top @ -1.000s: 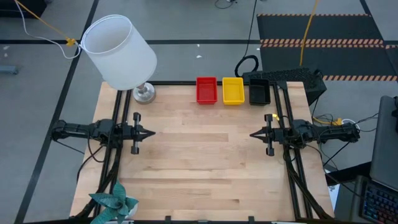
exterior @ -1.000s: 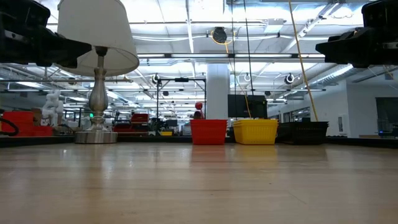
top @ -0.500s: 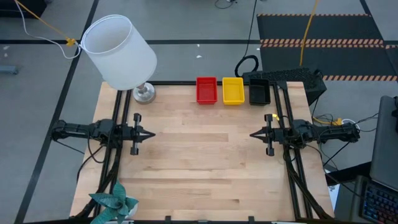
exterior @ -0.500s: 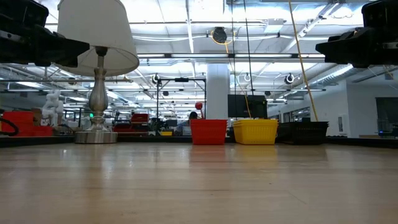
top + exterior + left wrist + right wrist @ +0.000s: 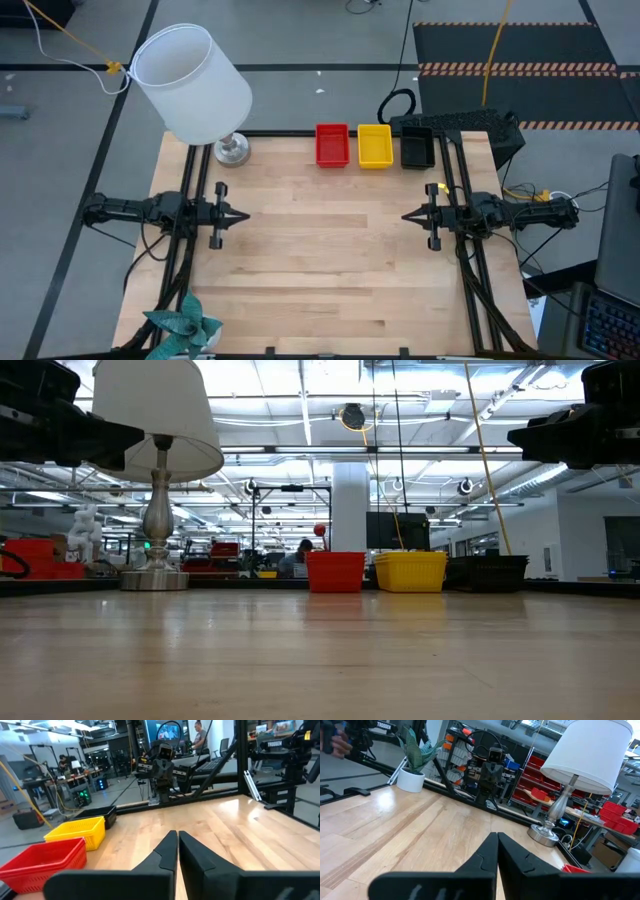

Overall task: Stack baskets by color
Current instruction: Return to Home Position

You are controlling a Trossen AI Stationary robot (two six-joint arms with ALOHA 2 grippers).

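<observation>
A red basket (image 5: 332, 145), a yellow basket (image 5: 375, 145) and a black basket (image 5: 417, 147) stand side by side on their bases along the table's far edge; the low view shows them as red (image 5: 335, 571), yellow (image 5: 410, 571) and black (image 5: 487, 572). My left gripper (image 5: 245, 215) is shut above the table's left side, pointing level toward the right. My right gripper (image 5: 406, 216) is shut above the right side, pointing toward the left. Both are well short of the baskets and hold nothing.
A lamp with a white shade (image 5: 192, 82) and a metal foot (image 5: 231, 150) stands at the far left corner. A potted plant (image 5: 183, 325) sits at the near left corner. Bare wood (image 5: 320, 250) lies between the two grippers.
</observation>
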